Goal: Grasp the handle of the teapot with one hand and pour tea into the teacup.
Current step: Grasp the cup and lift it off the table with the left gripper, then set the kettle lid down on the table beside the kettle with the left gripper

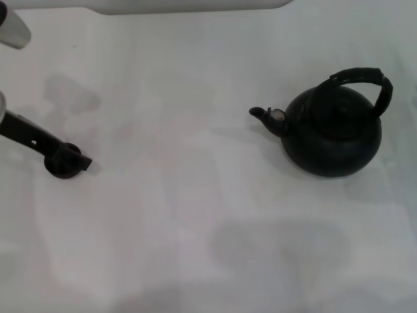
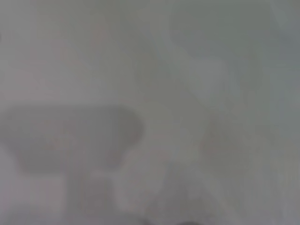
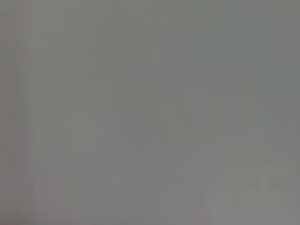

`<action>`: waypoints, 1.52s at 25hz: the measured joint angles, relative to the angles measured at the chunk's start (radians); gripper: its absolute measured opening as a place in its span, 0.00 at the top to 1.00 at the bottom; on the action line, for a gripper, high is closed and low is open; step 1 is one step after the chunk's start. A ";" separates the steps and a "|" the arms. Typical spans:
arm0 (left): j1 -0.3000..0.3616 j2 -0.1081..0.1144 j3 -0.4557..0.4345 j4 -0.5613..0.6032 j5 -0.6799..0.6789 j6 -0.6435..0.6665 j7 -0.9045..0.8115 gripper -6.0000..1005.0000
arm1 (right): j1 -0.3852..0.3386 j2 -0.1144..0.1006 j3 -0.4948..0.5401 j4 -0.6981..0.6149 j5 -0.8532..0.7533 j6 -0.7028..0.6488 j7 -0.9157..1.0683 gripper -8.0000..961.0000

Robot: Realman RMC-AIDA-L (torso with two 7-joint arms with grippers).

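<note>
The black teapot (image 1: 333, 134) stands upright on the white table at the right in the head view. Its spout (image 1: 259, 113) points left toward the table's middle. The ribbed black handle (image 1: 365, 77) arches over its top and nothing touches it. The small dark teacup (image 1: 60, 167) sits at the far left. My left gripper (image 1: 73, 158) comes in from the left edge and lies on or against the teacup, far from the teapot. My right gripper shows in no view. Both wrist views show only bare pale surface.
The white table (image 1: 195, 215) spreads between cup and teapot, with faint grey shadows on it. A pale raised edge (image 1: 163, 6) runs along the back. A silver part of the left arm (image 1: 13, 29) shows at the top left corner.
</note>
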 joint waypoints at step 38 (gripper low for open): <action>-0.212 -0.013 0.378 -0.073 -0.235 0.106 0.069 0.30 | 0.000 0.002 0.000 -0.010 0.000 0.000 0.003 0.09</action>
